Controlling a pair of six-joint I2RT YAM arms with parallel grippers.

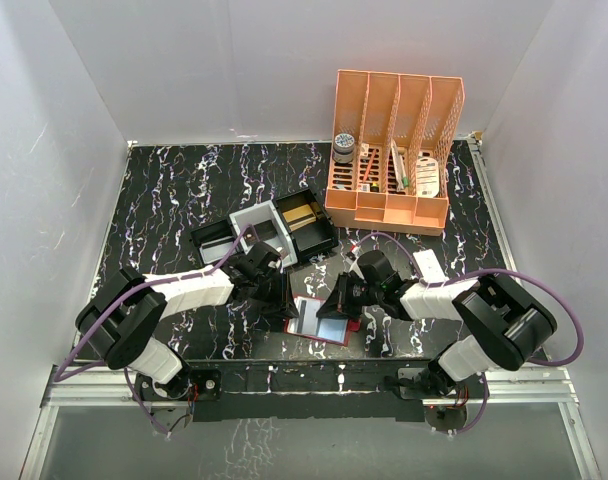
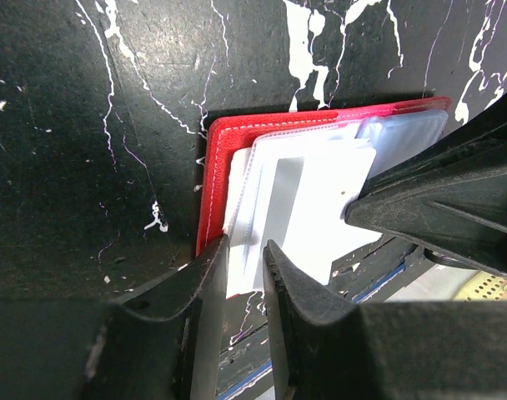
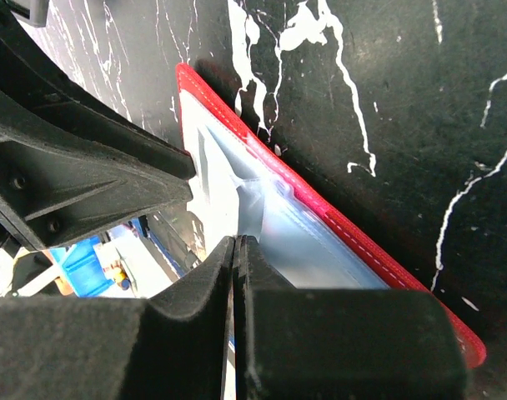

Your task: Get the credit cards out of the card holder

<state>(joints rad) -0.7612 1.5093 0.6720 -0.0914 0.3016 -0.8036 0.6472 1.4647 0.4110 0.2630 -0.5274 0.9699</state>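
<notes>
Red flat card holder (image 2: 213, 175), glossy clear sleeves (image 2: 404, 137)

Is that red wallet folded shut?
No, the red wallet lies open on the table, its clear card sleeves showing.

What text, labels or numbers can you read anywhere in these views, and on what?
None legible in any view.
On the card holder and the pale card in its clear sleeves: no print visible, washed out by glare.
On the jar and white tag in the orange desk organizer: markings too small to read.
On the small white box: nothing readable.
</notes>
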